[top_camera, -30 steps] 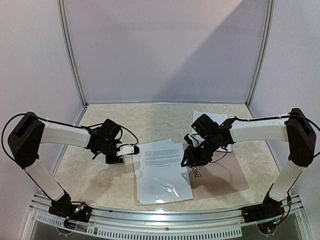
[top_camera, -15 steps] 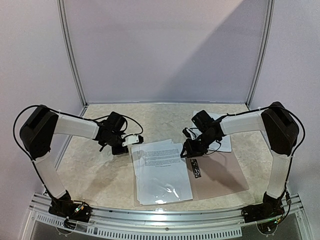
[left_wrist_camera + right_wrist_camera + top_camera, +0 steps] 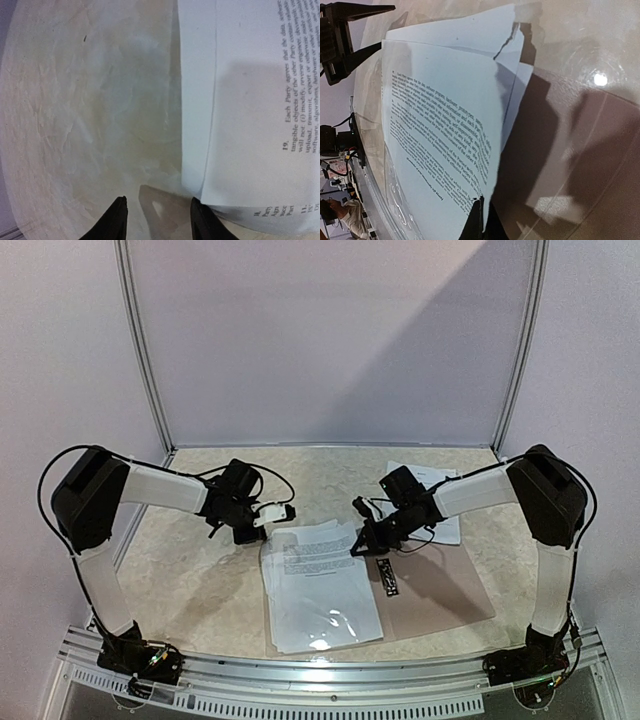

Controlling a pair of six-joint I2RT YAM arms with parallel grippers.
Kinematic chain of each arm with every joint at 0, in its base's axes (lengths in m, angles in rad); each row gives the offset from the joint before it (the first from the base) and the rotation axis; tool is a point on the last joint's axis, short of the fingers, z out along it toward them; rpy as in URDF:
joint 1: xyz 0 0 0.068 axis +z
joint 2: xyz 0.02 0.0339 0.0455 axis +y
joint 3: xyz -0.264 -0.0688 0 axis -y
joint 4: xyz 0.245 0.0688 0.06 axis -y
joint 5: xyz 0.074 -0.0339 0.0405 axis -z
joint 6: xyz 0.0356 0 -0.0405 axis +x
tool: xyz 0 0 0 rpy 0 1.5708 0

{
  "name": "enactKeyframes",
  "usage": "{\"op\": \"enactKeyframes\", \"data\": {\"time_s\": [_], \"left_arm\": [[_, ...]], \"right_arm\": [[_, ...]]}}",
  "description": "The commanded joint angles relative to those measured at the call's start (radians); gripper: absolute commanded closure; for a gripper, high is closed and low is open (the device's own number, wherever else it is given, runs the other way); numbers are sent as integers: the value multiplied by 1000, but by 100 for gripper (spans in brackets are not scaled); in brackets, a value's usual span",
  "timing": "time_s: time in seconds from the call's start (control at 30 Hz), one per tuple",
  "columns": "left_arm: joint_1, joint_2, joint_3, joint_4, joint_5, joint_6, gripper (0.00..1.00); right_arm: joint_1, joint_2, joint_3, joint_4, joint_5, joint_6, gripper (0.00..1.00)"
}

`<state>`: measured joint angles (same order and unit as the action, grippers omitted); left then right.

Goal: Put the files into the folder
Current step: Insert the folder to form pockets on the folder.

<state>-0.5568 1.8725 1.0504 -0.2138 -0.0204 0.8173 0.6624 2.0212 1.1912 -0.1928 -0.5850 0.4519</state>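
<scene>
The folder (image 3: 440, 592) lies open and flat on the table, tan-brown, with a small black clip (image 3: 388, 577) at its spine. The files (image 3: 318, 580), white printed sheets, lie fanned over its left half, partly under a clear sleeve. My right gripper (image 3: 358, 543) is shut on the right edge of the top sheet (image 3: 435, 125), its jaws pinched together on the paper's edge (image 3: 482, 212), which is lifted a little over the brown folder (image 3: 570, 150). My left gripper (image 3: 272, 512) hovers open at the sheets' far left corner (image 3: 250, 125), with nothing between its fingers (image 3: 118, 220).
One more printed sheet (image 3: 445, 510) lies at the back right, partly under my right arm. Pale marbled tabletop (image 3: 75, 100) surrounds the folder. White walls close in the back and sides. A metal rail (image 3: 330, 680) runs along the near edge.
My right gripper has moved left from over the clip to the top sheet's right edge and shut on it. My left gripper has drifted right and back to the sheets' far corner.
</scene>
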Motion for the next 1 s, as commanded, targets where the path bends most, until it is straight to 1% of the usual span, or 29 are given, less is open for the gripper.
{"op": "enactKeyframes", "data": {"time_s": [0.0,0.17,0.27,0.33,0.4,0.43,0.53,0.63,0.67,0.77,0.8,0.87,0.93,0.97], "left_arm": [[-43,48,-3,-39,63,-11,55],[-55,56,10,-50,64,-12,55],[-39,37,19,-64,26,-5,54],[-18,20,34,-85,24,-8,52],[-1,0,55,-99,-25,-27,45],[5,-12,67,-106,-44,-39,40],[11,-65,96,-127,-66,-83,30],[10,-106,115,-159,-32,-133,26],[11,-114,119,-172,-19,-148,26],[11,-125,111,-213,-3,-180,26],[10,-131,100,-222,-5,-182,27],[10,-159,49,-230,-5,-168,30],[6,-200,-16,-233,25,-132,33],[-2,-235,-52,-235,63,-109,35]], "right_arm": [[20,-10,-15,63,-62,15,100],[25,-9,-12,51,-70,16,100],[26,-20,-9,4,-48,-8,99],[25,-29,-10,-23,-30,-22,97],[25,-37,-11,-43,-19,-37,95],[26,-42,-18,-45,-16,-43,95],[26,-65,-47,-4,-27,-55,96],[26,-92,-77,46,-38,-62,95],[26,-94,-72,41,-37,-61,90],[26,-87,-19,-67,25,-85,69],[23,-88,1,-123,63,-96,65],[9,-103,36,-176,131,-120,59],[-8,-116,67,-188,204,-126,58],[-13,-119,90,-183,230,-128,57]]}}
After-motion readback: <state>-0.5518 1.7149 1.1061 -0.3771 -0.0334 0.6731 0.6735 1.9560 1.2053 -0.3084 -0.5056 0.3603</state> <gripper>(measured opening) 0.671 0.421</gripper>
